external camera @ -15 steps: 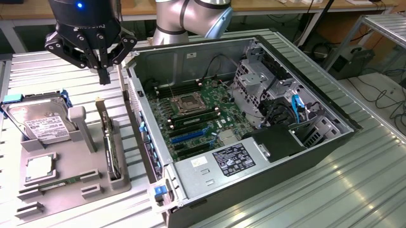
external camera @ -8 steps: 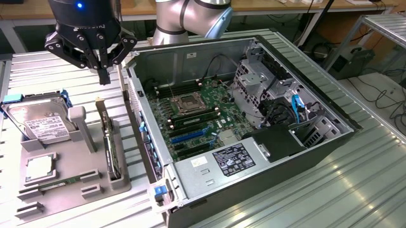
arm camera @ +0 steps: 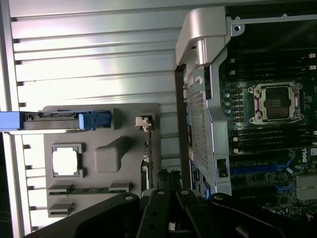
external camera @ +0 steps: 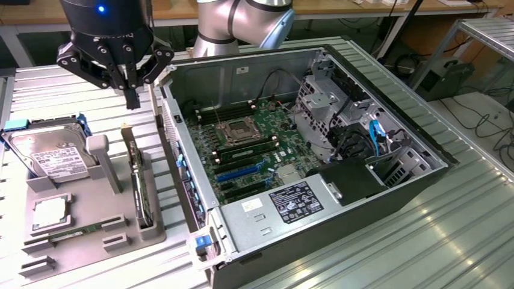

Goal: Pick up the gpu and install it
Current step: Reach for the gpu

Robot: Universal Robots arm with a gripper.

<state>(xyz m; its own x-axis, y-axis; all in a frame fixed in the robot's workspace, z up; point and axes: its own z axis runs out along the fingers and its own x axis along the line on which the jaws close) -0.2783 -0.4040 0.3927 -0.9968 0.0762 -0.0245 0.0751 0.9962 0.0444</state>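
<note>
One gripper (external camera: 132, 99) hangs over the far end of a grey holder tray (external camera: 95, 201) on the exterior view's left, its two fingers pressed together with nothing between them. In the wrist view, the gripper (arm camera: 167, 177) is well above the tray. The single gpu (external camera: 141, 186) stands on edge in a slot along the tray's right side, next to the case. Its pale bracket (external camera: 126, 139) is at the far end, below the fingertips and clear of them. It shows edge-on in the wrist view (arm camera: 146, 161). The tray also carries one hard drive (external camera: 48, 155) with a white label, one square processor chip (external camera: 50, 212) and one green memory stick (external camera: 76, 231). To the right lies one open computer case (external camera: 386, 198), with its motherboard (external camera: 249, 150) exposed.
</note>
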